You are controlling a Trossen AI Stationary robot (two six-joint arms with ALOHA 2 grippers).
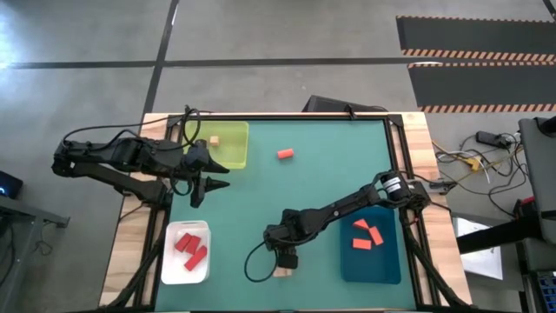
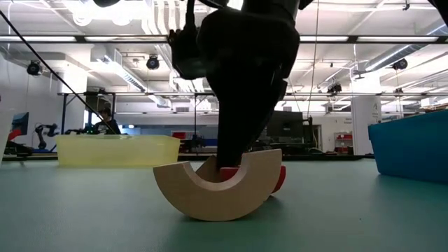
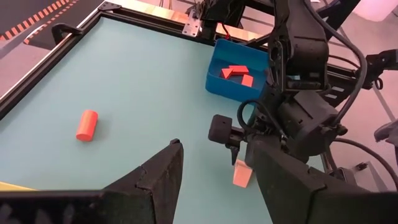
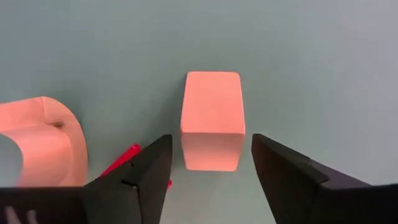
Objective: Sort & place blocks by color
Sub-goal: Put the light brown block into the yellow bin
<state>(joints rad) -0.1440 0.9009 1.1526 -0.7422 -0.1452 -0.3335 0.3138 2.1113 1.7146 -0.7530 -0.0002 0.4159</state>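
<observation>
Left gripper (image 1: 207, 185) hangs spread and empty at about nine o'clock on the mat, just below the yellow-green tray (image 1: 231, 155), waiting. Toward five o'clock, the right gripper (image 4: 208, 177) points down with its jaws apart, straddling a pale salmon block (image 4: 211, 127) that stands on the mat; a tan arch block (image 2: 218, 183) lies just beside it. To grip well, I judge it should descend squarely, centre the block between the fingers, and avoid nudging the arch. Orange blocks (image 1: 366, 236) already lie in the blue tray (image 1: 382, 263).
</observation>
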